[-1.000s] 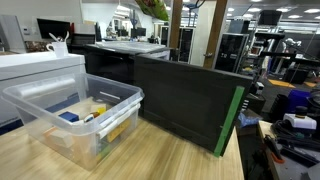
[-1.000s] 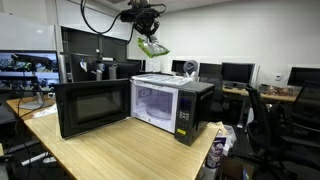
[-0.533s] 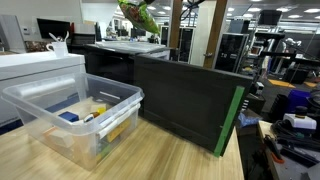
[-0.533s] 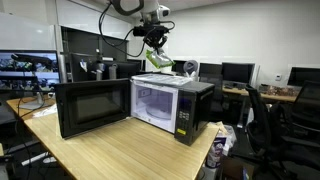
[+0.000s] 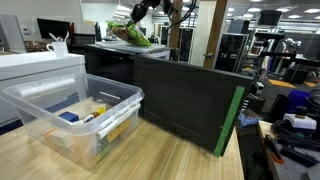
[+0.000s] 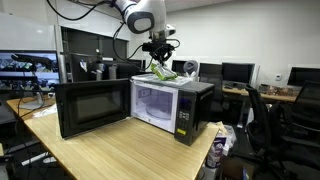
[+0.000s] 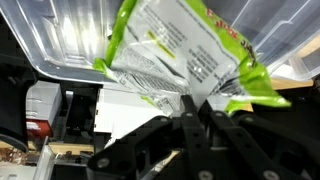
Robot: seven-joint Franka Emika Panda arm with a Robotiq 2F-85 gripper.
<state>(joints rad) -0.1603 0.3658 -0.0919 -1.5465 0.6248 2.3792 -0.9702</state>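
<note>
Corner of green packet (image 7: 185,50) inside pincer (image 7: 193,102)

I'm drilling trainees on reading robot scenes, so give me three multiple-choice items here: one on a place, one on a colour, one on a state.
1. Where is the snack bag? A over the top of the microwave; B inside it; C on the floor.
2. The bag's trim is: A red; B blue; C green.
3. The microwave's door is: A shut; B open; C removed.
Answers: 1 A, the pincer holds it there; 2 C, green edges in the wrist view; 3 B, it swings wide.
</note>
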